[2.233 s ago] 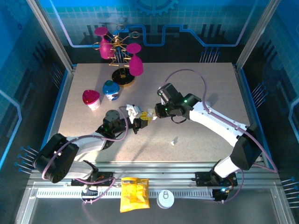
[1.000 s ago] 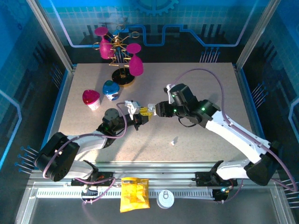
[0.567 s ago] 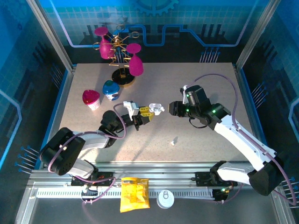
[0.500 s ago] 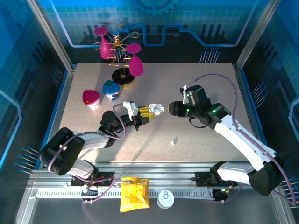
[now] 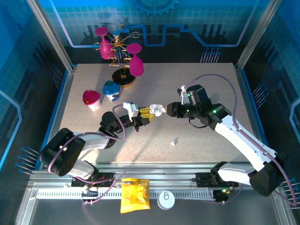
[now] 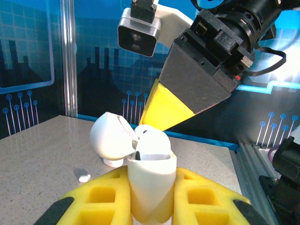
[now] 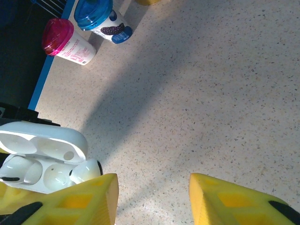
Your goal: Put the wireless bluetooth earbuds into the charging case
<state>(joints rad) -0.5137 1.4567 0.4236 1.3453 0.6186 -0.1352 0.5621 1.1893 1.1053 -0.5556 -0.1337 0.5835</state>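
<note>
My left gripper is shut on the white charging case and holds it above the table. The case's lid is flipped open. One white earbud sits in the case's mouth and sticks out of it. My right gripper is open, close to the case's right side. Its left finger is right against that earbud. A second earbud sits in the case.
A pink cup and a blue-lidded cup stand at the left. A gold stand with pink glasses is at the back. A yellow packet and a white disc lie below the front rail. A tiny white bit lies on the table.
My right gripper let go near the case, drew back to the right, and has now come left to the case again. The left gripper lifted the case.
</note>
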